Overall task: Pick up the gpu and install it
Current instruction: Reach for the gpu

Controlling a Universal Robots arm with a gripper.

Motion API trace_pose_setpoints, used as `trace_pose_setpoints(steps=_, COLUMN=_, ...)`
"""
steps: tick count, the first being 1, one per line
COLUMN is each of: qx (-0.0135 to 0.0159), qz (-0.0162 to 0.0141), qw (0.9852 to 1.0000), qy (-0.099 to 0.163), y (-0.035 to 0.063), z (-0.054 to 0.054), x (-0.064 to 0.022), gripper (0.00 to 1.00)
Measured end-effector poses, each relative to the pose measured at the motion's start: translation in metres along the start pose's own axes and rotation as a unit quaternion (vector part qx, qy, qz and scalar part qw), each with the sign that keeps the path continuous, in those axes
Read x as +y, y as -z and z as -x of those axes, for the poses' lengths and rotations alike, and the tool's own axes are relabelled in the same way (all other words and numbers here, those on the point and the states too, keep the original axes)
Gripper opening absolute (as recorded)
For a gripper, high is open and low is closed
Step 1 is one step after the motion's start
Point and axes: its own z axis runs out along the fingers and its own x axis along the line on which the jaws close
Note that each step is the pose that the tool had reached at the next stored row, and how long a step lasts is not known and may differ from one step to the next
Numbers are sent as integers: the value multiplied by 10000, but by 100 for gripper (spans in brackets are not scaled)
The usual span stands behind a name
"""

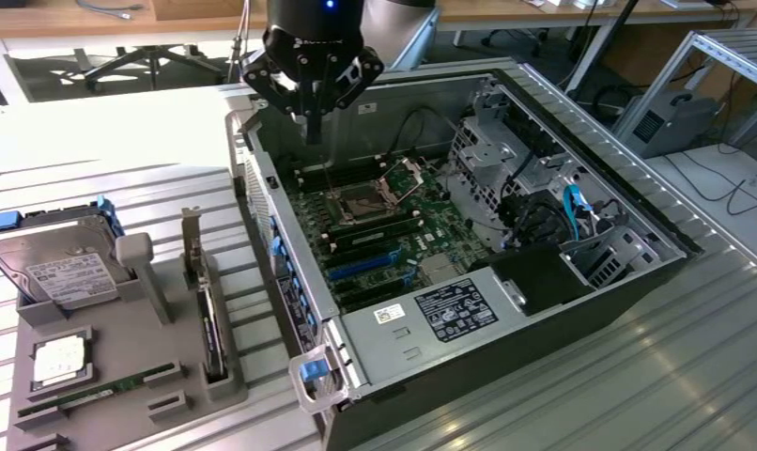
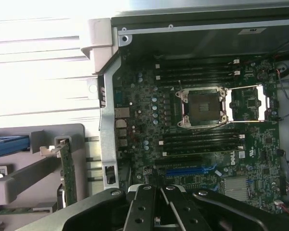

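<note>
End effector [image 1: 314,124], pinched closed, hovers over case [image 1: 604,160]; gpu [image 1: 208,324] stands edge-on, faces hidden.

Open black-and-silver metal computer case [image 1: 404,357] lies on side on ribbed aluminium table [image 1: 679,376]. Green motherboard [image 1: 392,235] inside case. Grey plastic holder tray [image 1: 165,348] just beside case, at exterior view's left. In tray:
- boxy silver hard drive [image 1: 59,272] at far end
- dark flat gpu card [image 1: 208,324] upright on edge, nearest case
- narrow green RAM stick [image 1: 97,390] at near end

Black closed gripper [image 1: 312,127] above case's far corner, over motherboard.
</note>
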Motion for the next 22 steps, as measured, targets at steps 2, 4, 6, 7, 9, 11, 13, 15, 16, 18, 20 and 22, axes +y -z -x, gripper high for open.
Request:
trace_pose_setpoints(steps=2, qx=0, qz=0, qw=10000, qy=0, y=0, z=-4, x=0, gripper=11)
trace_pose_setpoints(steps=4, qx=0, qz=0, qw=10000, qy=0, y=0, z=-8, x=0, gripper=11)
trace_pose_setpoints(steps=6, qx=0, qz=0, qw=10000, qy=-1, y=0, z=-14, x=-1, gripper=11)
trace_pose_setpoints(steps=7, qx=0, qz=0, qw=10000, qy=0, y=0, z=-17, x=-1, gripper=11)
trace_pose_setpoints(steps=9, qx=0, qz=0, qw=10000, qy=0, y=0, z=-20, x=-2, gripper=11)
trace_pose_setpoints(steps=11, qx=0, qz=0, qw=10000, qy=0, y=0, z=-24, x=-2, gripper=11)
trace_pose_setpoints(steps=13, qx=0, qz=0, qw=10000, qy=0, y=1, z=-29, x=-2, gripper=11)
trace_pose_setpoints(steps=15, qx=0, qz=0, qw=10000, qy=0, y=0, z=-33, x=-2, gripper=11)
trace_pose_setpoints(steps=16, qx=0, qz=0, qw=10000, qy=0, y=1, z=-36, x=-3, gripper=11)
trace_pose_setpoints(steps=18, qx=0, qz=0, qw=10000, qy=0, y=1, z=-39, x=-3, gripper=11)
trace_pose_setpoints(steps=20, qx=0, qz=0, qw=10000, qy=0, y=1, z=-43, x=-3, gripper=11)
trace_pose_setpoints(steps=22, qx=0, qz=0, qw=10000, qy=0, y=1, z=-47, x=-4, gripper=11)
